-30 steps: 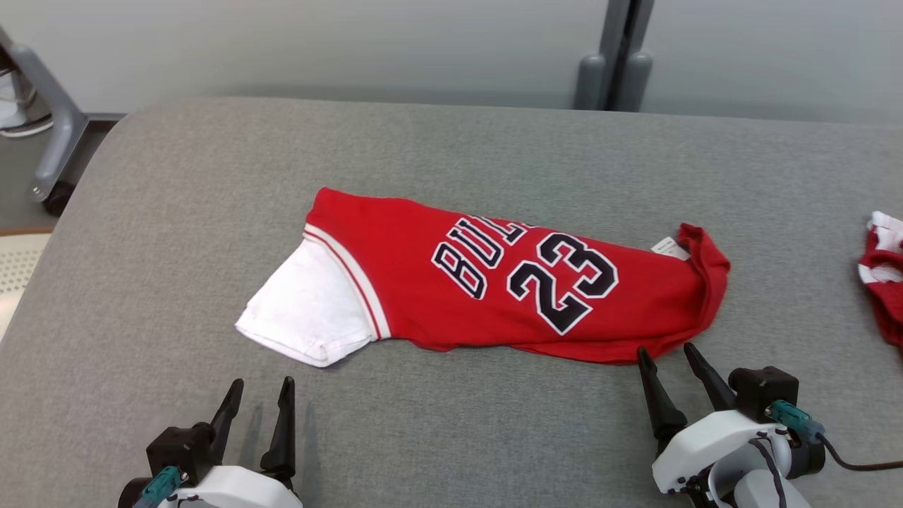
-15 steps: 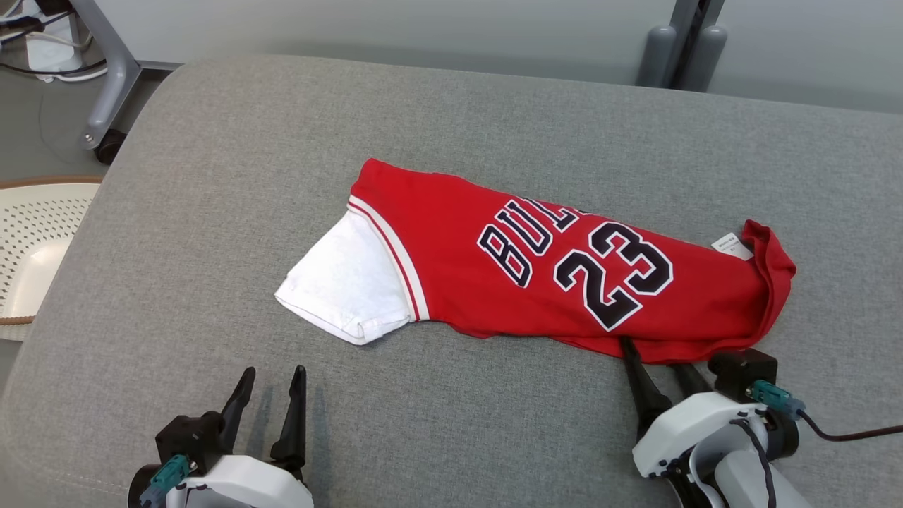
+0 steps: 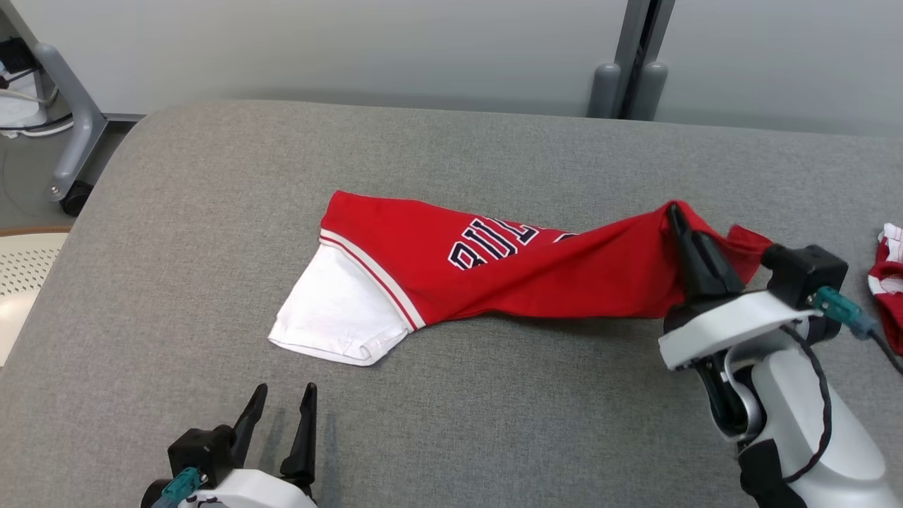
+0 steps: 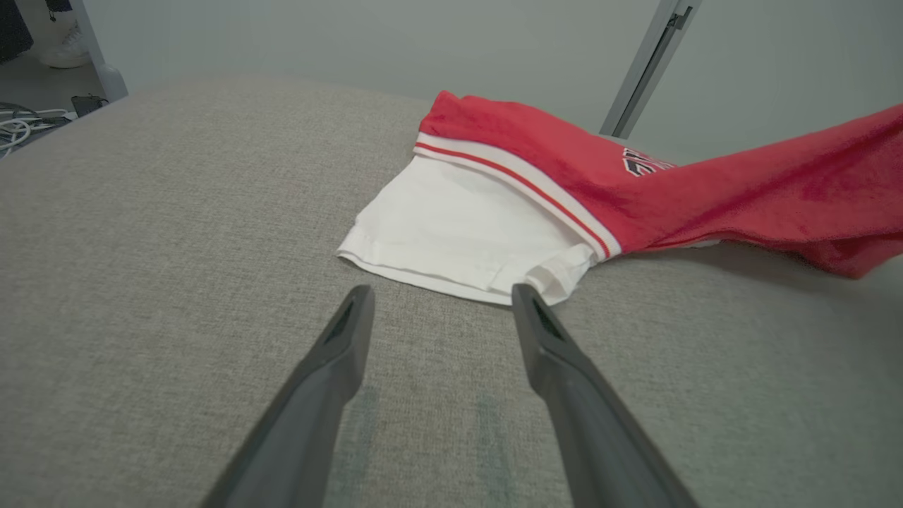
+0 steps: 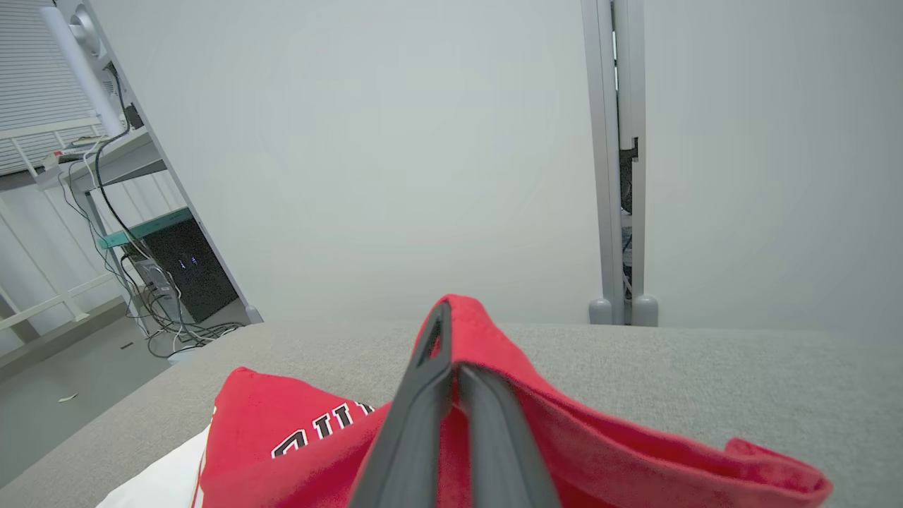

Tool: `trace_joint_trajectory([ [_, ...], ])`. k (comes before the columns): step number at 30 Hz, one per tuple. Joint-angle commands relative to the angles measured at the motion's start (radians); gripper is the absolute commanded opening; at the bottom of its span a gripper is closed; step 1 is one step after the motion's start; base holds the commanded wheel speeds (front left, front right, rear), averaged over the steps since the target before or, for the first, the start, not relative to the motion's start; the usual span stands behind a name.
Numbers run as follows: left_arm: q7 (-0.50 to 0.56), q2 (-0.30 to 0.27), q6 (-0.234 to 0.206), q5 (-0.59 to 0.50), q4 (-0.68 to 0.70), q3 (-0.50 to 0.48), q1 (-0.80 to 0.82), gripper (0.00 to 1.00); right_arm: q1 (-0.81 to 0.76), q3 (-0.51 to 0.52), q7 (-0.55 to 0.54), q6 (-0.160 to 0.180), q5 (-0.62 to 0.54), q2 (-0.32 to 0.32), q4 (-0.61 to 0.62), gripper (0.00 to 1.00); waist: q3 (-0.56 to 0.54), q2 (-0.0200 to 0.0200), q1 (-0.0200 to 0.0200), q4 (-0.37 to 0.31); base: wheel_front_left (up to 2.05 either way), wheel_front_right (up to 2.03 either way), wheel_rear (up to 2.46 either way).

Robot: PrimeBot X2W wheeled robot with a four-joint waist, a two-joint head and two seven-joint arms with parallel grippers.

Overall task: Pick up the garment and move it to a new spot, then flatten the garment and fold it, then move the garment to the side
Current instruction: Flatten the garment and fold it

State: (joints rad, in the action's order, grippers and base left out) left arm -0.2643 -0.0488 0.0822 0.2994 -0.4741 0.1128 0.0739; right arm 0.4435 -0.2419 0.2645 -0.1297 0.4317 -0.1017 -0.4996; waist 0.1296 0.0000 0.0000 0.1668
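From the head: looking forward and down over the grey padded surface, above and behind the left gripper and right gripper. From the left wrist: low, close behind spread fingers, facing the garment just ahead of the tips. From the right wrist: roughly level, perhaps tilted up, tight along fingers pinched in cloth. Shared by all three: garment's white end and lettering.

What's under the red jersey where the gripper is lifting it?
Under the raised end of the red jersey, pinched by the right gripper, shadowed grey cushion shows. The end with the white sleeve lies flat, so whatever sits beneath it is covered.
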Motion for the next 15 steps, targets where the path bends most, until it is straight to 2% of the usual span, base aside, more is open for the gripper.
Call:
trace_joint_trajectory([
  [1, 0.0, -0.004, -0.004, 0.005, -0.003, 0.002, 0.005, 1.0, 0.023, -0.007, -0.001, -0.002, -0.005, -0.011, 0.009, 0.0, -0.009, 0.0, 0.0, -0.008, 0.0, 0.0, 0.0],
  [6, 0.0, -0.004, -0.002, 0.009, -0.007, 0.018, 0.013, 1.0, 0.11, -0.017, -0.032, -0.002, -0.012, -0.036, -0.006, 0.0, -0.002, 0.0, 0.0, -0.001, 0.0, 0.0, 0.0],
  [11, 0.0, -0.004, 0.006, 0.013, -0.017, 0.048, 0.031, 1.0, 0.181, 0.01, -0.036, -0.002, -0.066, -0.038, -0.154, 0.0, 0.037, 0.0, 0.0, 0.028, 0.0, 0.0, 0.0],
  [13, 0.0, -0.004, 0.008, 0.018, -0.019, 0.057, 0.046, 1.0, 0.203, 0.024, -0.033, -0.002, -0.105, -0.04, -0.241, 0.8, 0.053, 0.0, 0.0, 0.041, 0.0, 0.0, 0.0],
  [14, 0.0, -0.004, 0.009, 0.02, -0.021, 0.062, 0.05, 1.0, 0.208, 0.04, -0.032, -0.001, -0.118, -0.038, -0.291, 1.0, 0.058, 0.0, 0.0, 0.046, 0.0, 0.0, 0.0],
  [15, 0.0, -0.004, 0.009, 0.02, -0.023, 0.066, 0.052, 1.0, 0.212, 0.05, -0.027, -0.001, -0.135, -0.037, -0.33, 1.0, 0.062, 0.0, 0.0, 0.051, 0.0, 0.0, 0.0],
])
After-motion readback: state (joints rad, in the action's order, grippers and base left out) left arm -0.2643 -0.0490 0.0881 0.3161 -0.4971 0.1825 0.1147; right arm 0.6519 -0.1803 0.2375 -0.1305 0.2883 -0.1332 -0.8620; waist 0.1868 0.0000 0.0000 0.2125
